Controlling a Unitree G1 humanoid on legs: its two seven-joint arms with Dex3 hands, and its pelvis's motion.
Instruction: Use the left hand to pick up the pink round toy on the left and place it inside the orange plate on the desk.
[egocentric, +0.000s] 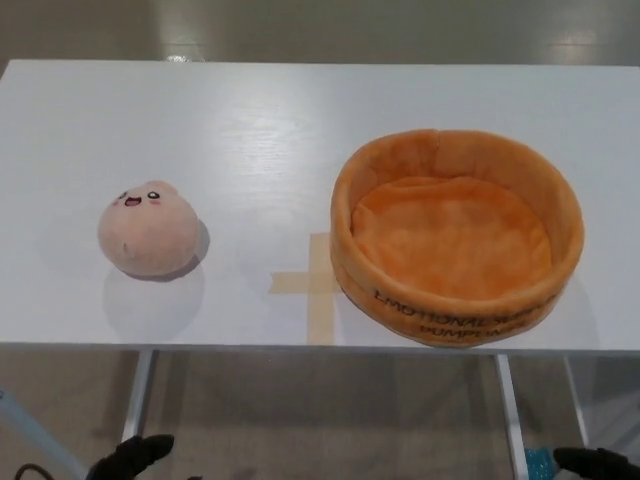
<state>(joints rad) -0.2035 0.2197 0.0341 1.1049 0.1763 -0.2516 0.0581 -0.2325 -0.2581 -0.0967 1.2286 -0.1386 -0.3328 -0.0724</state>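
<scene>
Pink round plush toy (149, 228) sits upright, desk-left, well ahead of left hand (130, 457); finger spread indeterminate. Orange plush plate (456, 238) lies toy's right, empty.

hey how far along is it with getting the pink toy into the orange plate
Nothing looks done yet. The pink round toy sits on the white table, apart from the orange plate, which holds nothing. Nothing is in hand: the left hand and right hand are low at the bottom edge, below the table. Left to do: reach, grasp the toy, carry it right, and set it in the plate.
</scene>
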